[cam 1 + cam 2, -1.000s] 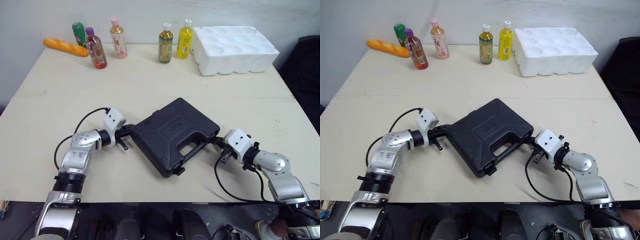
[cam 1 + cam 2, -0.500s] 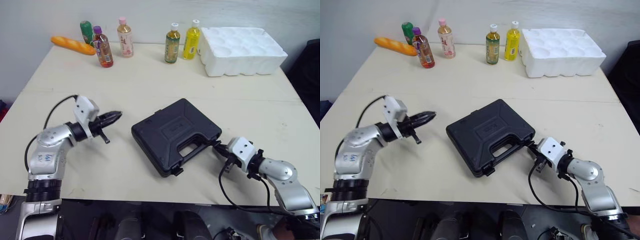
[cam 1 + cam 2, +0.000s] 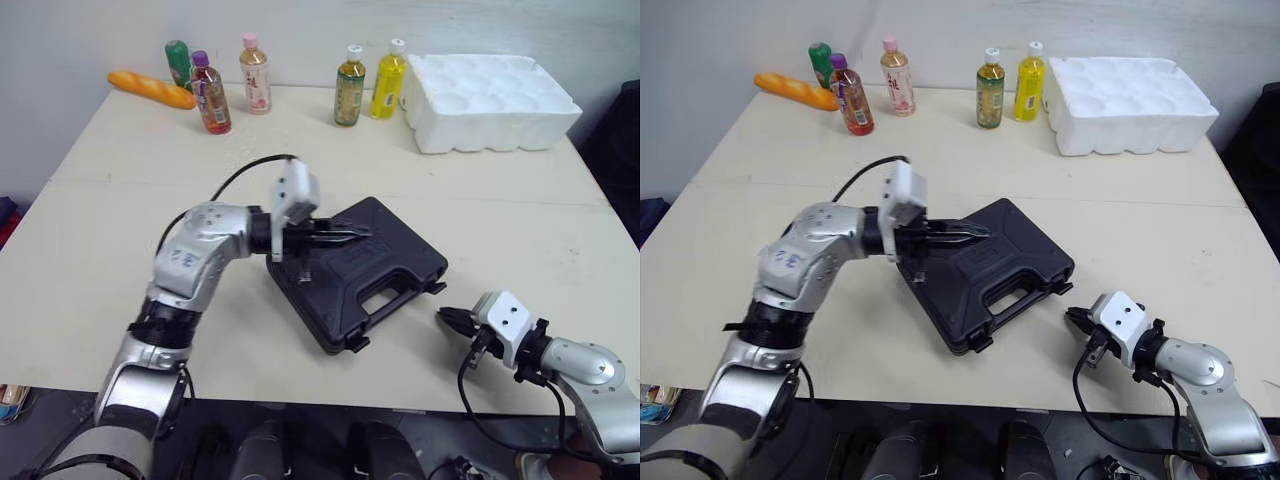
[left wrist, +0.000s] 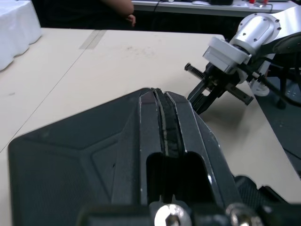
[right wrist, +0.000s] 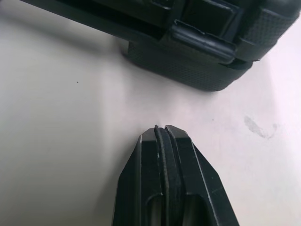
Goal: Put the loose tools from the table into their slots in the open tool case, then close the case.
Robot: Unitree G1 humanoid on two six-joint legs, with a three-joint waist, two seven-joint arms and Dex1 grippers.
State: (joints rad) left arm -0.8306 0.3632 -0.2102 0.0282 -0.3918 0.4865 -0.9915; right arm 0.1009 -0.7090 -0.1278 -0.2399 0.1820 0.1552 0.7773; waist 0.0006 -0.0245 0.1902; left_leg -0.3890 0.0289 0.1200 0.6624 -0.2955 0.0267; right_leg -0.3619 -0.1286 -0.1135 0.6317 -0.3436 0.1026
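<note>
The black tool case (image 3: 355,270) lies shut in the middle of the table, handle side toward me. My left gripper (image 3: 362,232) hovers just above its lid, shut and holding nothing; in the left wrist view its joined fingertips (image 4: 160,94) point across the lid (image 4: 84,155). My right gripper (image 3: 447,318) rests low over the table, a short way off the case's near right corner, shut and holding nothing. In the right wrist view its closed tip (image 5: 162,129) points at the case's corner and latch (image 5: 202,42). No loose tools are in sight.
Several drink bottles (image 3: 350,72) and a bread loaf (image 3: 152,89) stand along the table's far edge. A white foam tray (image 3: 492,88) sits at the far right. Bare tabletop (image 3: 120,220) lies left and right of the case.
My left arm swung from the table left of the case to above its lid. My right gripper drew back from the case's right corner toward me.
</note>
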